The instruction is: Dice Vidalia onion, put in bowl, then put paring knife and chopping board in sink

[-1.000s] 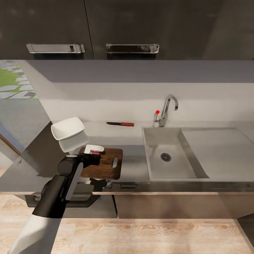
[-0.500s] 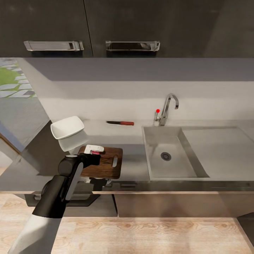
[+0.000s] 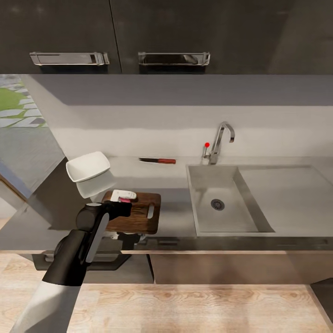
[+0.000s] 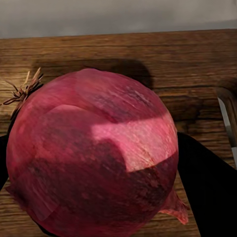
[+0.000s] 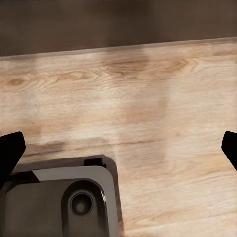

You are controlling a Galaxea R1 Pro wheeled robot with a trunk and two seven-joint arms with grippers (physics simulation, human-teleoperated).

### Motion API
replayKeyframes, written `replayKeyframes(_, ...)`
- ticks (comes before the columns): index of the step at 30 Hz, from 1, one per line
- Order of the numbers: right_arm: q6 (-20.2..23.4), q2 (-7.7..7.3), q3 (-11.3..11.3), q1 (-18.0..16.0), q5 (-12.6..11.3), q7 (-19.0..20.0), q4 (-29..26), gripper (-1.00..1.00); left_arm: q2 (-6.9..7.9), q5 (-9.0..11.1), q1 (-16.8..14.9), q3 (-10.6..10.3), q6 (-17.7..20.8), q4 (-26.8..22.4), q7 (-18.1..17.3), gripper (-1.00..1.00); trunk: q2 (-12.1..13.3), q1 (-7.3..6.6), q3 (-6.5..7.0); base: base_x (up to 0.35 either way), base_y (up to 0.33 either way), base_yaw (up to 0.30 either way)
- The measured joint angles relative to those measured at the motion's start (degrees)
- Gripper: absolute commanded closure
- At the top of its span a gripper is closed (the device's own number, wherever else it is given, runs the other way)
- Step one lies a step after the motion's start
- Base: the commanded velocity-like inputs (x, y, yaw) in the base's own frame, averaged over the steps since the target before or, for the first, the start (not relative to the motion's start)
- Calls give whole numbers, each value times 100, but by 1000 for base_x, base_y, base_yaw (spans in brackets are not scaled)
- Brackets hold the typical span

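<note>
My left gripper (image 3: 123,198) clamped on the Vidalia onion (image 4: 94,153) over the chopping board's (image 3: 141,217) left end, near the countertop's (image 3: 173,203) front edge, my right gripper (image 5: 118,148) spread wide, holding nothing.

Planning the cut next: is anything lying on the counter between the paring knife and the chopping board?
Nothing visible. The paring knife lies near the back wall, and only bare countertop separates it from the chopping board, where the left tool holds the Vidalia onion.

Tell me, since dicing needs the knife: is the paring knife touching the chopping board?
Apart. The head view shows the paring knife near the backsplash, bare countertop separating it from the chopping board.
</note>
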Motion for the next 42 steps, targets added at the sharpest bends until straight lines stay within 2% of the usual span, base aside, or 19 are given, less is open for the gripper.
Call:
replayKeyframes(21, 13, 0, -5, 0, 2, -12, 0, -100, 0, -2, 0, 0, 0, 118, 0, 100, 0, 0, -2, 0, 0, 0)
replayKeyframes(33, 24, 0, -10, 0, 2, -22, 0, -100, 0, -9, 0, 0, 0, 123, 0, 100, 0, 0, -79, 0, 0, 0)
replayKeyframes(42, 21, 0, -10, 0, 2, -25, 0, -100, 0, -9, 0, 0, 0, 123, 0, 100, 0, 0, -89, 0, 0, 0)
